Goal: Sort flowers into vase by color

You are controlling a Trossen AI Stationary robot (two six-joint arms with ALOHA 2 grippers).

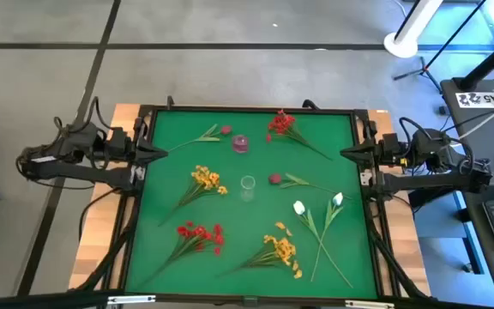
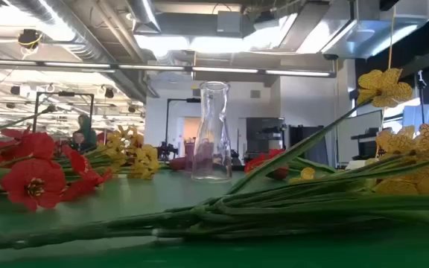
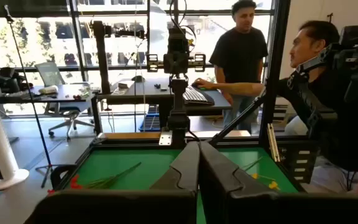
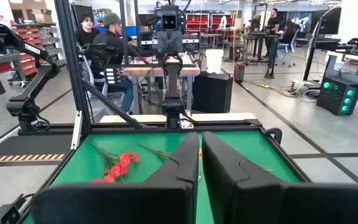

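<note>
Left end effector (image 1: 159,153) waits at the left edge of the green table (image 1: 170,184), fingers pressed together, holding nothing. Right end effector (image 1: 347,153) waits at the right edge, fingers also together. Flowers (image 1: 200,235) lie scattered flat on the table around a clear glass vase (image 1: 247,186) in the middle, with free room between the stems. No writing can be read on the green table.

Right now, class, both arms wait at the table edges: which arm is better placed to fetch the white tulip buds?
Right. The white tulip buds lie on the right gripper's side; the left gripper would have to cross the mat.
</note>
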